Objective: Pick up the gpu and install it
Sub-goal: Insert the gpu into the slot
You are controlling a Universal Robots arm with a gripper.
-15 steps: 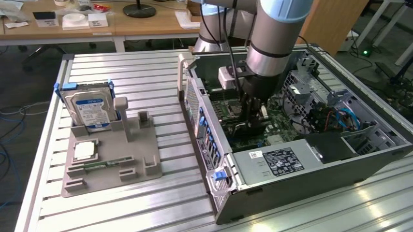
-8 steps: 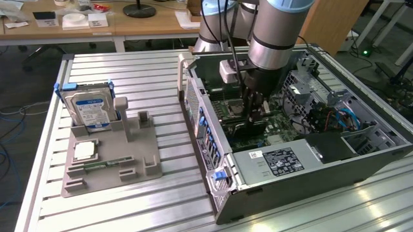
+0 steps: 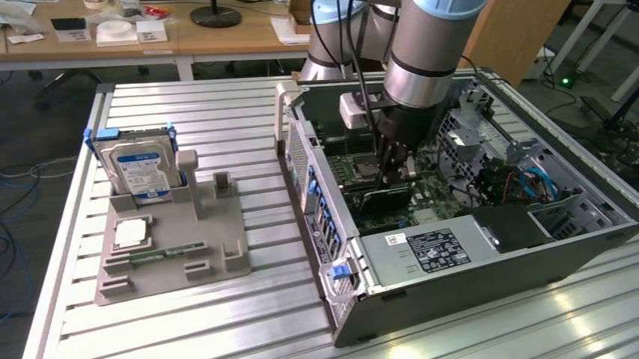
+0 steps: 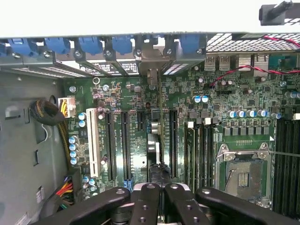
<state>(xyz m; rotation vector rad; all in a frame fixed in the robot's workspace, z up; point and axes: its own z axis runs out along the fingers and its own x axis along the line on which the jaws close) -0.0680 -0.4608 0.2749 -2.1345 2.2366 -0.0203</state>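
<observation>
pincer (image 4: 157,187): closed on the gpu (image 4: 153,150) | gpu: edge-on, upright over a motherboard (image 4: 187,93) slot inside the open computer case (image 3: 479,277) | hard drive (image 3: 140,170): in holder on surface (image 3: 200,112)

Your arm (image 3: 424,52) comes down near-vertical from the far side of the exterior view, wrist pointing straight down. Your gripper (image 3: 391,173) sits at mid-height, right of centre in that view. In the wrist view the fingers (image 4: 149,199) lie side by side, jaws closed together.
</observation>
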